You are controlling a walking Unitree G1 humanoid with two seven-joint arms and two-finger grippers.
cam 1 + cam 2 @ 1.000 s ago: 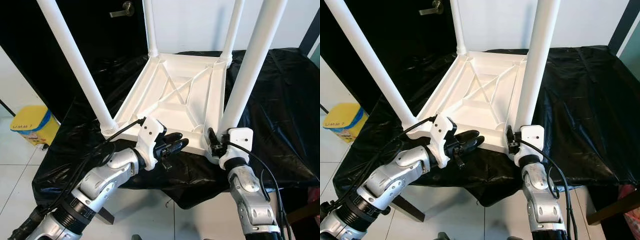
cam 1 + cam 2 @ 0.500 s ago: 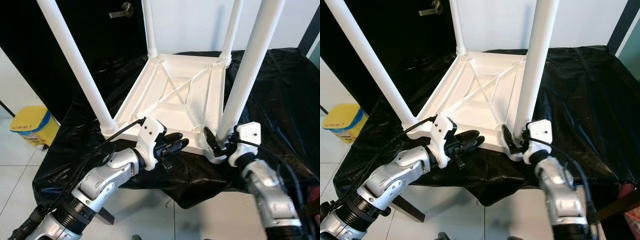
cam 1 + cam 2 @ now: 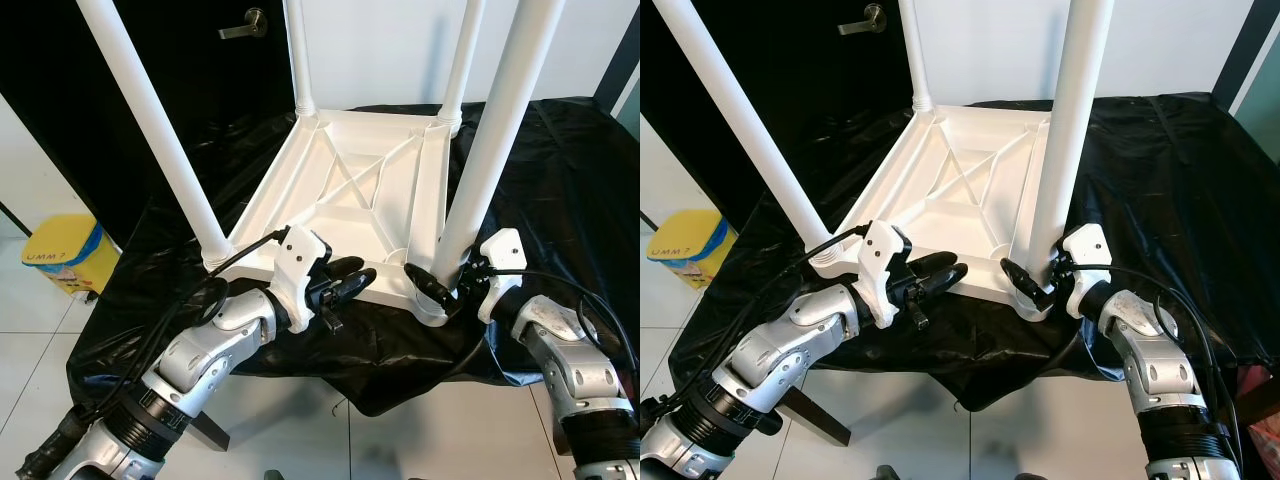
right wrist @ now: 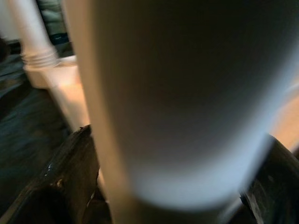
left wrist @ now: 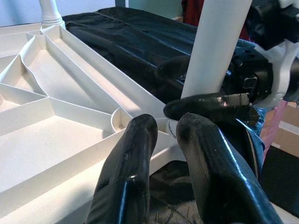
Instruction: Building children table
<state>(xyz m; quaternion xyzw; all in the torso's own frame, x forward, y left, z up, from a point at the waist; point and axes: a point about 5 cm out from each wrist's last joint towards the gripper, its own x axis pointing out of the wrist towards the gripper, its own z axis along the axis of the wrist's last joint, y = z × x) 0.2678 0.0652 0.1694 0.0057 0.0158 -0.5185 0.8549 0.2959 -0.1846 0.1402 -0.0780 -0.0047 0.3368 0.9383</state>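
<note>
A white children's table (image 3: pixel 350 200) lies upside down on a black plastic sheet (image 3: pixel 560 180), its legs pointing up. My right gripper (image 3: pixel 437 290) is shut on the base of the near right leg (image 3: pixel 490 130), just above its screw collar. In the right wrist view that leg (image 4: pixel 173 93) stands between the two black fingers (image 4: pixel 70 172). My left gripper (image 3: pixel 350 278) hovers above the table's front rim, left of that leg. In the left wrist view its fingers (image 5: pixel 135 154) stand almost together above the rim, pointing at the leg (image 5: pixel 215 46).
The sheet-covered surface ends just in front of the table, with tiled floor (image 3: pixel 300 440) below. A yellow bin (image 3: pixel 62 252) stands on the floor at the left. A dark door with a lever handle (image 3: pixel 245 25) is behind. The other legs (image 3: pixel 150 130) rise beside my arms.
My right arm has swung out to the right and its wrist has turned around the leg's base while staying on it. The left gripper has barely shifted.
</note>
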